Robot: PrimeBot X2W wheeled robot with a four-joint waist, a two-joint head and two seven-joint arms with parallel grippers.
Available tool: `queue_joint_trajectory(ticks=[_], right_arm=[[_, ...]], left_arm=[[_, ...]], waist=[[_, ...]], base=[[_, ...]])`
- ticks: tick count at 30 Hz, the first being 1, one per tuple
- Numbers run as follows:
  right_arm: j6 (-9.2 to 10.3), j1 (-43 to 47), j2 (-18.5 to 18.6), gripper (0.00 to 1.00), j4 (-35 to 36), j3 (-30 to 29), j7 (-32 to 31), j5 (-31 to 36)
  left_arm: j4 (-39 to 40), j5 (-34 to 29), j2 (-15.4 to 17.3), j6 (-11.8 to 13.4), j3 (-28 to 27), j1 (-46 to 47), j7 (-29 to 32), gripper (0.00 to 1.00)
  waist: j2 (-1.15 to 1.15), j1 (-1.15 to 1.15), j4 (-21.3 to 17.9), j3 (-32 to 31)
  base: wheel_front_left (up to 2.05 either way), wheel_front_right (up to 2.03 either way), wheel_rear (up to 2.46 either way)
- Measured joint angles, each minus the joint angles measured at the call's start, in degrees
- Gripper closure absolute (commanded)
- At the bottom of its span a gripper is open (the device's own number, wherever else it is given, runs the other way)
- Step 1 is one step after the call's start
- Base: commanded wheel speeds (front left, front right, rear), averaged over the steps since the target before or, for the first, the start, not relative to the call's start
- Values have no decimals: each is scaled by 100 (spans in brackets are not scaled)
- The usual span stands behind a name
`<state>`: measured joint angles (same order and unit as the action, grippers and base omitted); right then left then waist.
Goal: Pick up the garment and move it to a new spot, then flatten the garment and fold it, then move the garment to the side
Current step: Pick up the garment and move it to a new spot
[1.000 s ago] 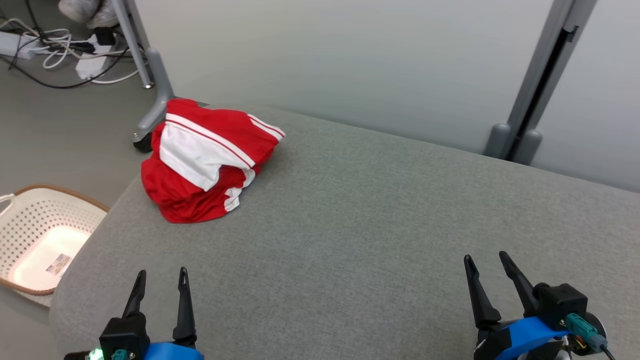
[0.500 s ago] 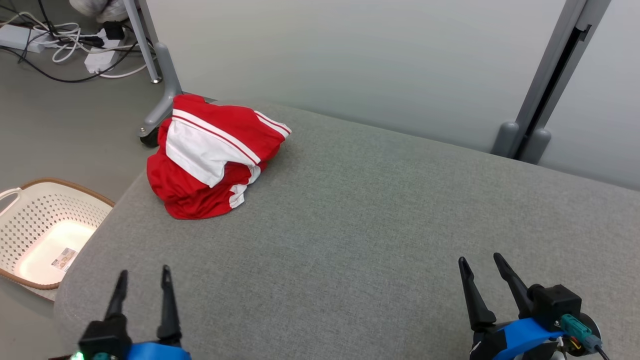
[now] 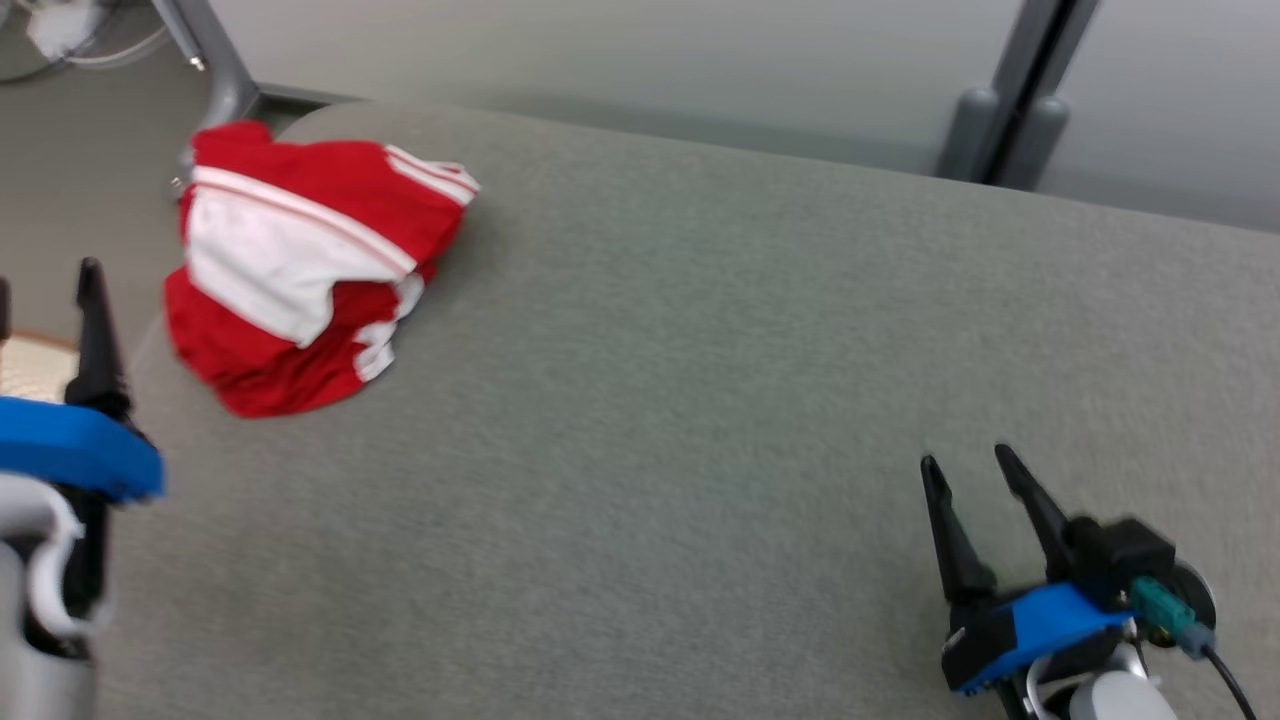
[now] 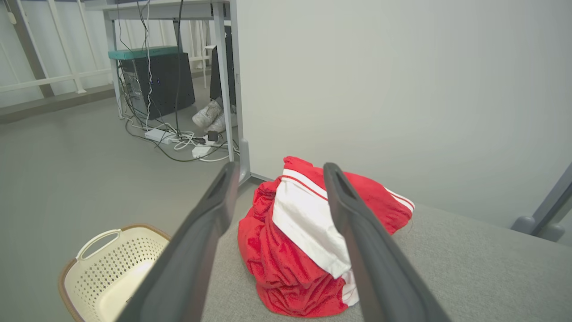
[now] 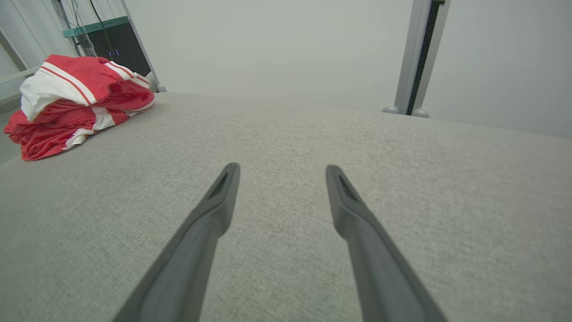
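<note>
Fig: one moment, head + two wrist views, read near to far

(a) Nearest you, lower right of the head view: right gripper (image 3: 967, 457), fingers spread, released, nothing between them. It sits low over the bare grey cushion (image 3: 700, 400), well apart from the garment. Its wrist view shows you plain fabric under both fingers

(b) Left edge of the head view: left gripper (image 4: 280, 167), also spread wide & empty, one finger cut off by the frame. It stands by the cushion's left border, near the garment but not touching it. In its wrist view you look between the two fingers straight at the heap

(c) Garment (image 3: 300, 270): red w/ white panels & thin white stripes, crumpled in a loose heap at the far left corner of the cushion. Not flattened, not folded

(d) On the floor, left of the cushion & below the heap: a cream perforated basket (image 4: 125, 255) w/ a brown rim

(e) Behind the cushion: a pale partition (image 3: 600, 50) w/ a grey post (image 3: 1010, 100) at the right. Farther off in the left wrist view: a desk leg (image 4: 225, 89), a tangle of cables (image 4: 178, 141) on the floor, a dark computer case (image 4: 163, 82) & pale shoes (image 4: 208, 117). Head view is blurred, so fine detail there can't be told
</note>
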<state>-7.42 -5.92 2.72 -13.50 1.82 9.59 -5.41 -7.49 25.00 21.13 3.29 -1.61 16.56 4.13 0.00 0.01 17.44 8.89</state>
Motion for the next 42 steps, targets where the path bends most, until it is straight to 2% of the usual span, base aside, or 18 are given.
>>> queue_joint_trajectory(ticks=[7,10,16,22,23,24,25,31,36,42], right_arm=[[0,-319,0,0,383,-37,-100,180],[-5,-416,1,0,611,-74,-162,286],[-5,-606,2,0,1000,-157,-213,335],[-5,-672,2,0,1120,-177,-143,288],[-5,-670,1,0,1116,-179,-136,272],[-5,-669,2,0,1109,-186,-121,269],[-5,-666,2,0,1095,-188,-100,245],[-5,-658,3,0,906,-165,16,71],[-5,-656,3,0,680,-100,115,-35],[-5,-649,4,0,399,-54,237,-197]], left_arm=[[-810,532,682,-431,-276,1198,850,0],[-1103,614,953,-444,-333,1568,1250,0],[-1697,731,1341,-208,-510,2086,1917,0],[-2217,811,1524,166,-533,2229,2825,0],[-2252,857,1522,178,-526,2231,2973,69],[-2248,891,1519,172,-517,2232,3061,95],[-2235,913,1522,165,-511,2232,3112,100],[-2102,973,1647,-41,-493,2204,3142,100],[-1808,945,1895,-498,-475,2227,2726,100],[-1395,832,2129,-799,-227,2686,2552,100]], waist=[[0,0,-641,923],[0,1,-881,1345],[0,1,-1264,2049],[0,0,-1535,2278],[0,0,-1563,2276],[0,0,-1587,2269],[0,0,-1607,2256],[0,-1,-1649,1995],[0,-2,-1613,1585],[0,-2,-1566,996]], base=[[0,0,0],[0,0,0],[0,0,0],[0,0,0],[0,0,0],[0,0,0],[0,0,0],[0,0,0],[0,0,0],[0,0,0]])
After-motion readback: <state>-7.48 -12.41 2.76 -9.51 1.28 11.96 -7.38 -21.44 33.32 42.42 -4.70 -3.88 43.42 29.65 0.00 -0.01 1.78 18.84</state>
